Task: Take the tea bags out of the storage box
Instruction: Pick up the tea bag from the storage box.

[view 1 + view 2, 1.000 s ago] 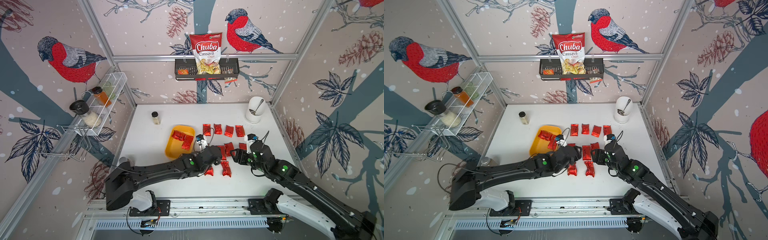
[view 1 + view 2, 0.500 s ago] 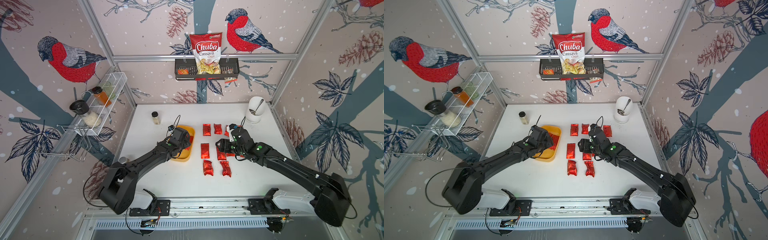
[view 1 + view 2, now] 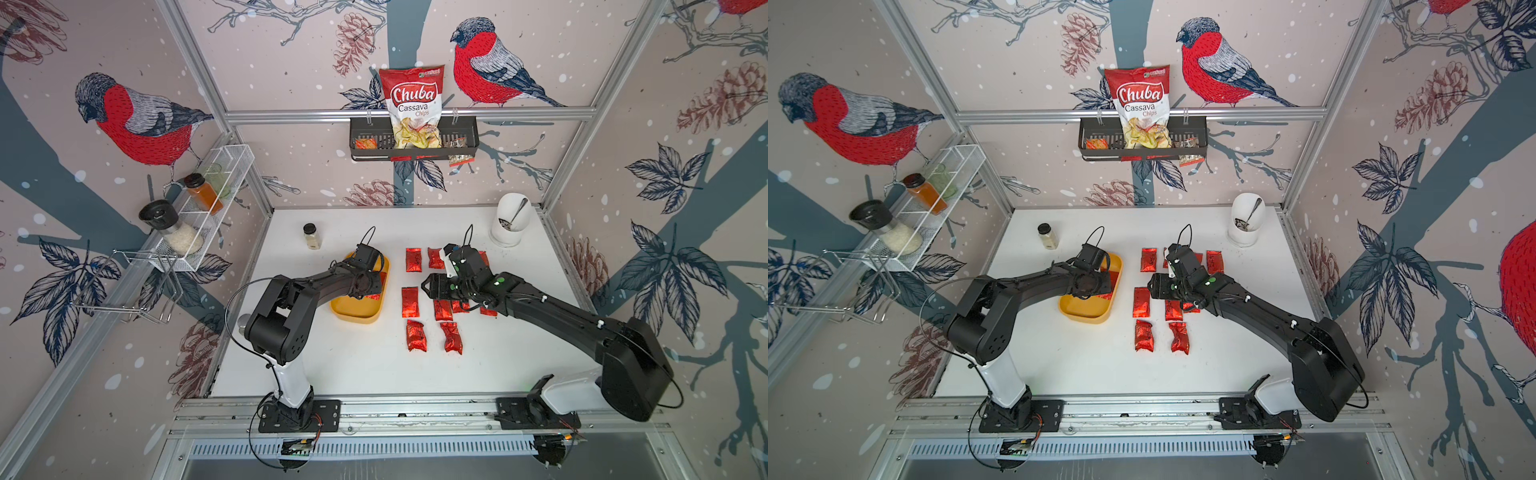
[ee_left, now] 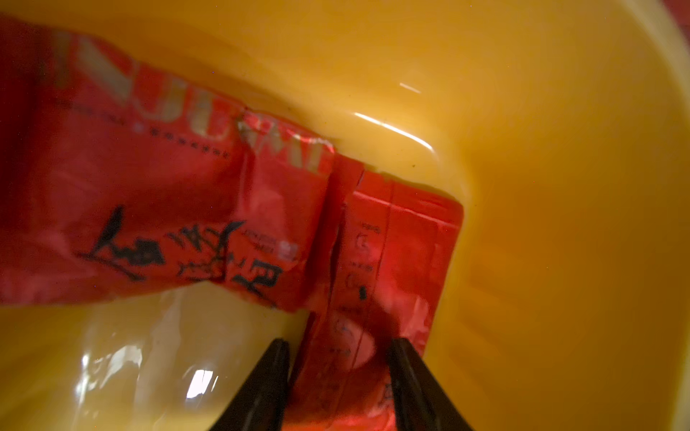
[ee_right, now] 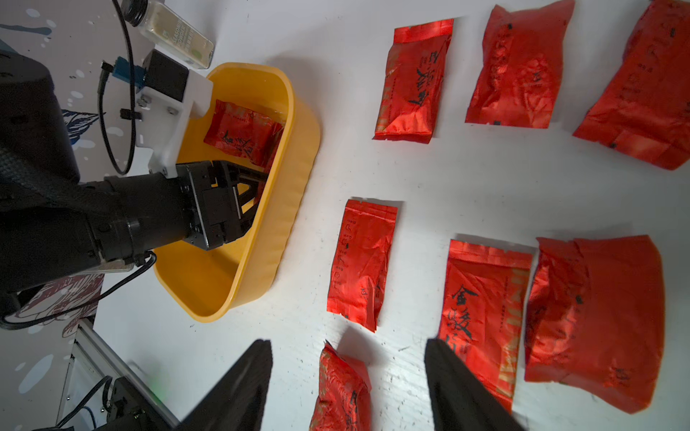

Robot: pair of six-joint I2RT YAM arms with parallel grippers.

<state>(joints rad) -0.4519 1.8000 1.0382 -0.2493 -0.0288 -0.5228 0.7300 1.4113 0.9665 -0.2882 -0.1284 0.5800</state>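
In the yellow-orange plastic tub (image 4: 560,112), the left end effector (image 4: 338,358), jaws narrow, straddles the end of a red foil sachet (image 4: 392,253), probably light and slippery; grip unclear.

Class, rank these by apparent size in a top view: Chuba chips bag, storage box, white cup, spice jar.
Chuba chips bag and storage box: near equal, box partly hidden, unranked.
Then white cup.
Smallest: spice jar.

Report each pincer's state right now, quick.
Left pincer: astride a tea bag inside the storage box; whether it grips cannot be told.
Right pincer: open, holding nothing.
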